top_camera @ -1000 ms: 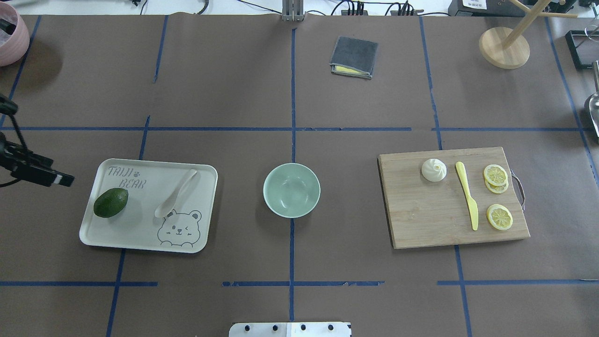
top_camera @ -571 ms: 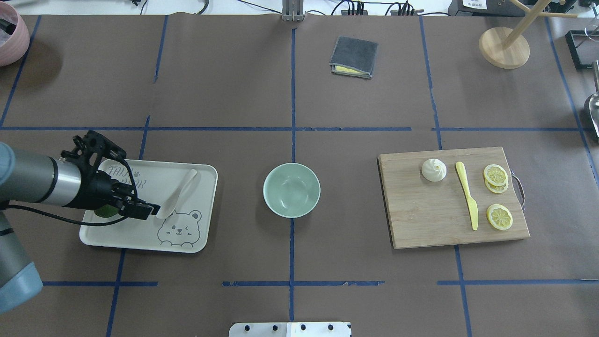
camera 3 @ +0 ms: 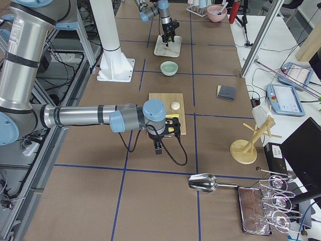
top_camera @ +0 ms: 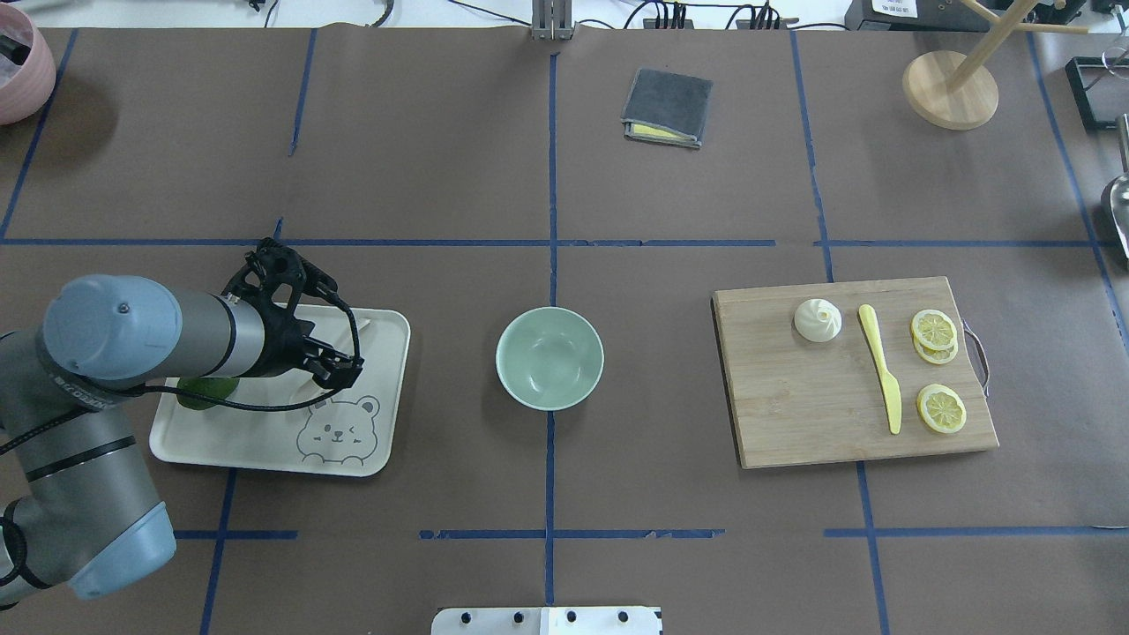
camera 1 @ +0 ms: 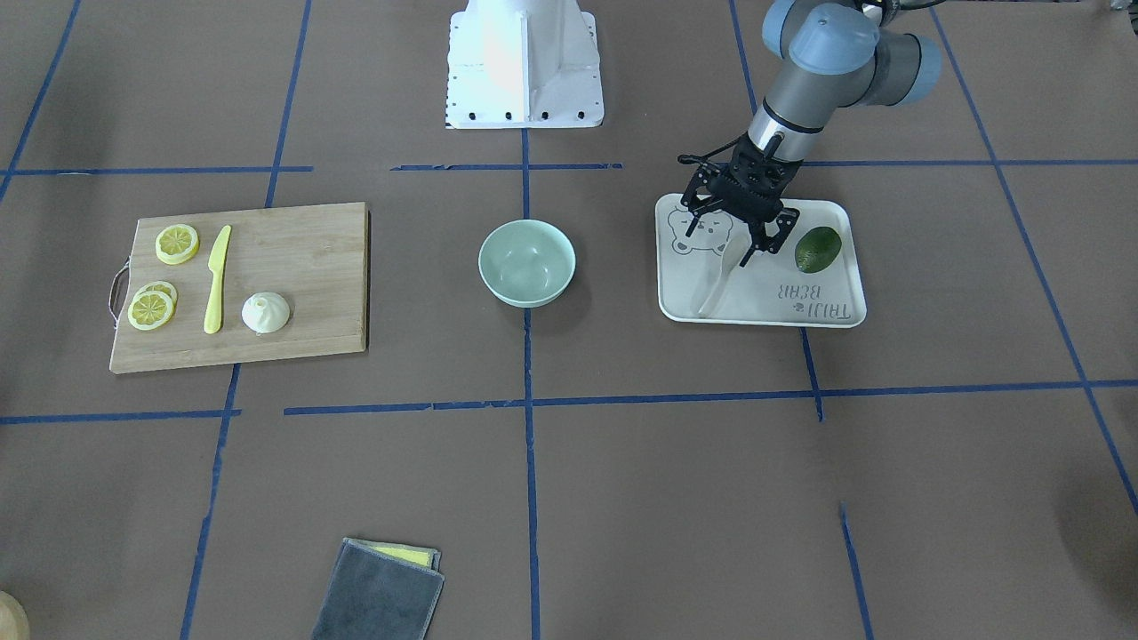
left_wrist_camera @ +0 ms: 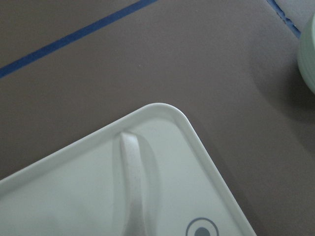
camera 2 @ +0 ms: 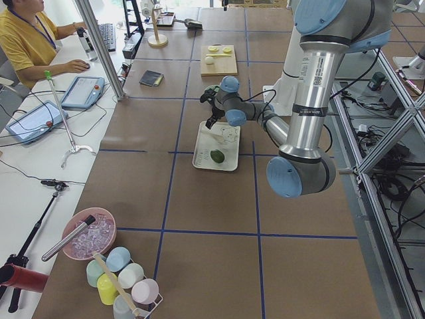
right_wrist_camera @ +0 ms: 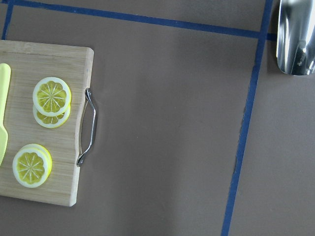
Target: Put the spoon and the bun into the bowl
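The cream-white spoon (camera 1: 718, 283) lies slantwise on a pale tray (top_camera: 265, 445); the left wrist view shows its handle (left_wrist_camera: 132, 167). My left gripper (camera 1: 733, 242) hovers over the spoon with its fingers apart and holds nothing; in the overhead view the gripper (top_camera: 340, 370) covers most of the spoon. The mint-green bowl (top_camera: 549, 390) stands empty at the table's middle. The white bun (top_camera: 818, 319) sits on a wooden cutting board (top_camera: 794, 414) at the right. My right gripper (camera 3: 157, 149) shows only in the exterior right view, beside the board; it is open.
A dark green avocado (camera 1: 818, 249) lies on the tray beside the gripper. A yellow knife (top_camera: 880, 366) and lemon slices (top_camera: 934, 335) share the board. A grey cloth (top_camera: 668, 108), a wooden stand (top_camera: 950, 88) and a metal scoop (right_wrist_camera: 295, 34) lie farther off.
My left arm has swung in from the left edge over the tray, and its gripper has moved right to stand over the spoon. Spoon, bowl and bun have not moved.
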Motion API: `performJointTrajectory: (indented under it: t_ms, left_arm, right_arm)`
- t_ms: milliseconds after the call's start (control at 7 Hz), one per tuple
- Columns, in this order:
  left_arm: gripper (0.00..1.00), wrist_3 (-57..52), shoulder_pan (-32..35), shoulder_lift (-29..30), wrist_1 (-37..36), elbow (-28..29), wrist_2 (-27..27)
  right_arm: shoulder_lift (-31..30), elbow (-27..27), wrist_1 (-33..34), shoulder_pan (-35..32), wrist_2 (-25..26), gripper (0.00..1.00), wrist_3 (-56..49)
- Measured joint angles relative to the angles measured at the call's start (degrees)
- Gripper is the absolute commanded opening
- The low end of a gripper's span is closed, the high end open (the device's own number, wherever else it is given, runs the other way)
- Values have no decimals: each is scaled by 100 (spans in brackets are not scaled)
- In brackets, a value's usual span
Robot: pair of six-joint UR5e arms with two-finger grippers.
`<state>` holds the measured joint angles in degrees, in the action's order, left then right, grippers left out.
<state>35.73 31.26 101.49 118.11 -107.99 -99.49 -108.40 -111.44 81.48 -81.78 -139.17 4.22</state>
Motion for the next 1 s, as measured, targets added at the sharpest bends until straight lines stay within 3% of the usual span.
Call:
performJointTrajectory:
  t_ms: [429,857,1000]
  left_arm:
    - [68,-185,-24,346,-35,583,320]
    - [61,-189,-130,371,-50,764,299]
    - [49,-189,-163,371,-56,786,273]
  right_arm:
    - [-2,8,0,56,-43,100,0]
    - [-5,8,0,114,-59,100,4]
    - [-5,9,0,132,-66,100,4]
